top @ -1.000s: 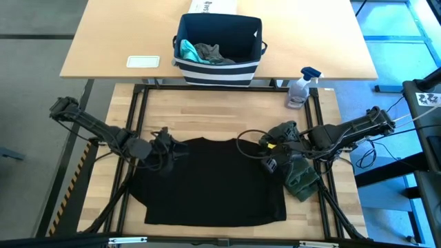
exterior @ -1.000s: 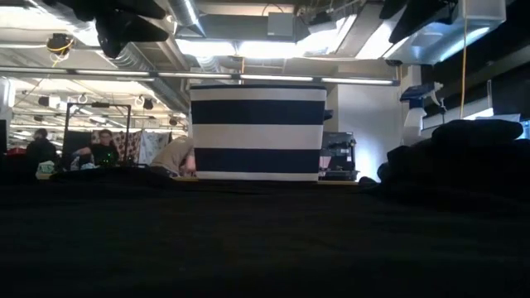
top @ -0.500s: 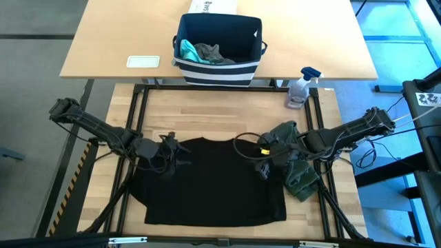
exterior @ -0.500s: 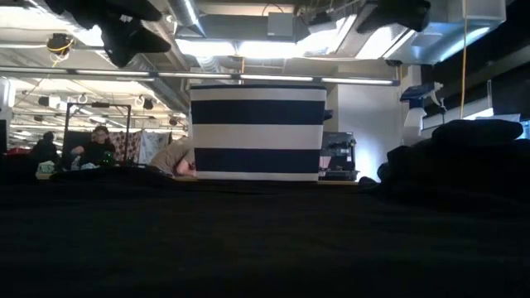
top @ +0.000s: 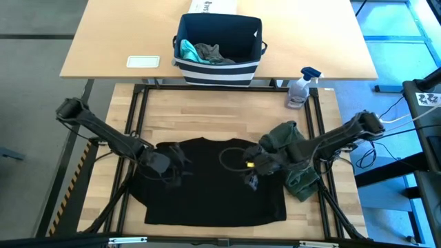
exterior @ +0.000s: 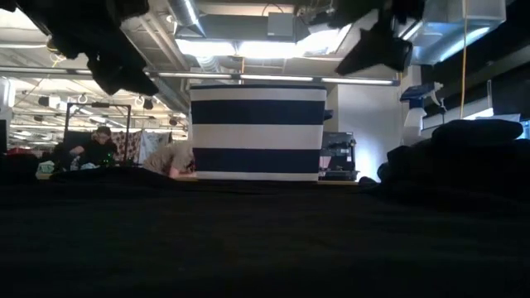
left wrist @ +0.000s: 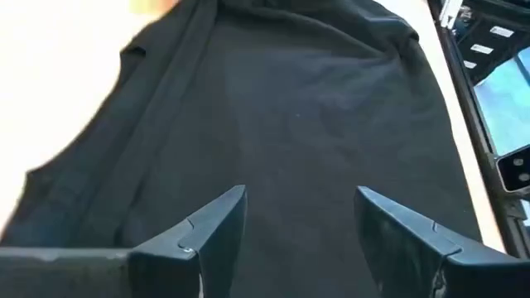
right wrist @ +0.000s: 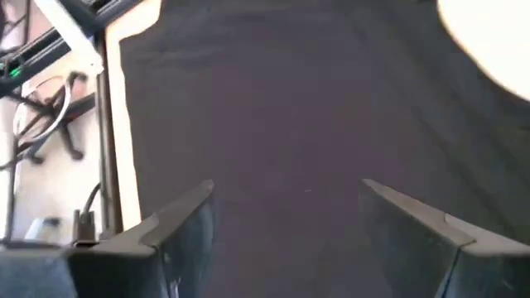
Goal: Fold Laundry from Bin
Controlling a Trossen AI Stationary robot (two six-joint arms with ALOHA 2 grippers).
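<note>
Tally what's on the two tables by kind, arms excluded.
Garments: 4 (black T-shirt, olive-green piece, teal piece, grey piece)
Bin: 1
Spray bottle: 1
White card: 1
White box: 1
Total: 8

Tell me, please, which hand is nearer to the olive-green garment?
Right. The right hand hovers over the black T-shirt just beside the olive-green garment, while the left hand sits across the shirt, far from it.

Even overhead light fills the high view, with soft shadows. The low view is backlit: bright ceiling lights (exterior: 248,45) glare, the foreground black T-shirt (exterior: 248,240) a dark mass. Both wrist views are soft, with the pale tabletop (left wrist: 58,74) overexposed.
</note>
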